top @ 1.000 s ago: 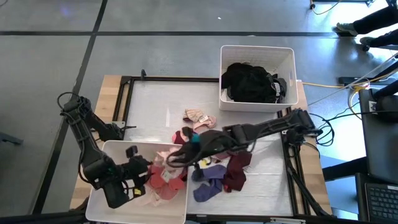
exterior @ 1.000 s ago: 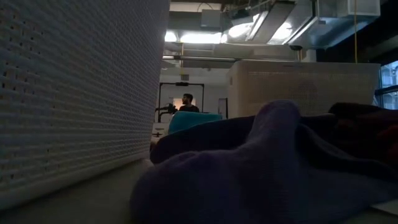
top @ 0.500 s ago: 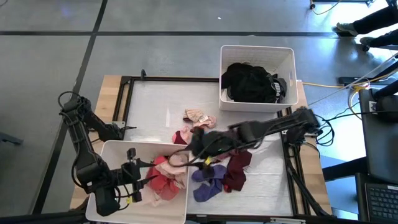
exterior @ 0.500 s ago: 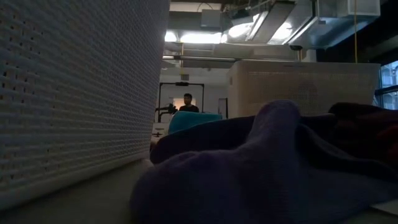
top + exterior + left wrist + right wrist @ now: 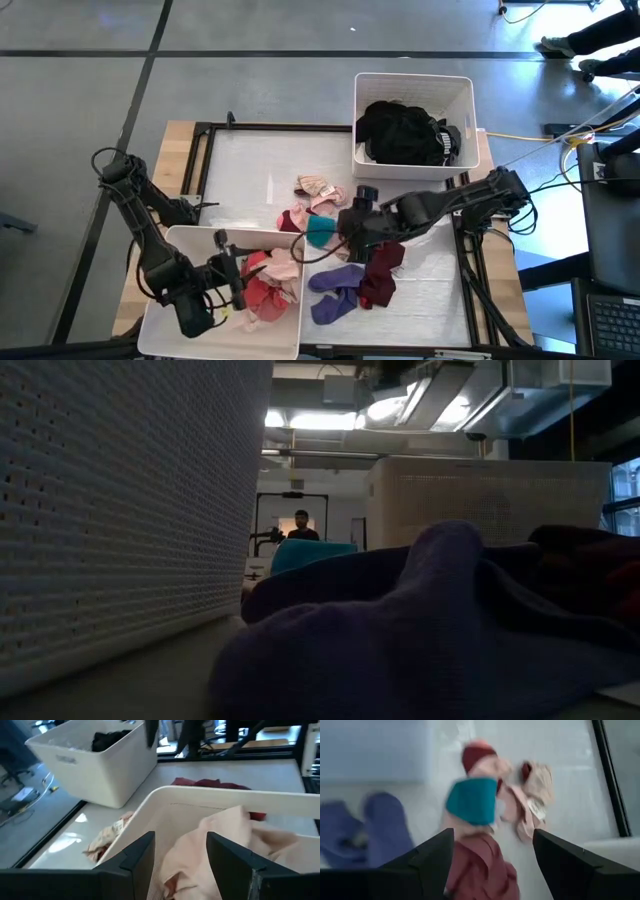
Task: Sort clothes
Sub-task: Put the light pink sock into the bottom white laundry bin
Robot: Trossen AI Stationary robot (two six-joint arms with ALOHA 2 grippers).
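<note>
Soft fabric clothes [image 5: 340,262] lie heaped mid-table [image 5: 250,165]: teal piece [image 5: 321,231], purple sock [image 5: 335,283], maroon garment [image 5: 380,272], pale pink items [image 5: 318,188]. More pink and red pieces fill the near white bin [image 5: 180,240]; black garments [image 5: 400,132] fill the far bin [image 5: 412,82]. Right claw [image 5: 352,222] hangs over the heap, fingers wide, holding nothing. Left claw [image 5: 238,281], fingers spread and empty, hovers above the near bin.

left hand [image 5: 238,283]: fingers spread, nothing held, arm bent | right hand [image 5: 345,228]: fingers apart, empty, arm stretched out
</note>
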